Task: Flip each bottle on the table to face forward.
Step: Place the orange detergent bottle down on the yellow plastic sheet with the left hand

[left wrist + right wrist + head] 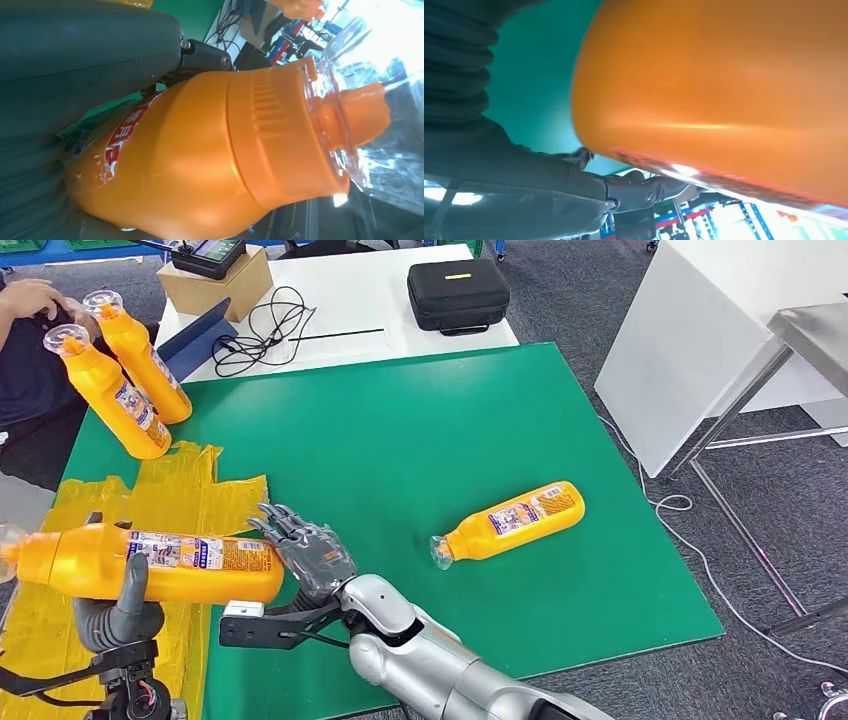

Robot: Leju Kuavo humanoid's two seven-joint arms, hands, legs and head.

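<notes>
Held bottle (150, 565): glossy orange plastic, ribbed collar, clear cap (360, 105), printed label; horizontal above crinkled yellow plastic sheet (180, 490). Gripped around the middle by left hand (118, 612), thick grey thumb wrapped up over the front. At the flat base end, open right hand (305, 555), dark fingers (275, 525) spread beside it, not clasping. To the right of the right hand, lying bottle (510, 522) on smooth green mat (420, 430), label up. Well beyond the left fingers, two standing bottles (125, 375), by a person's hand (35, 297).
</notes>
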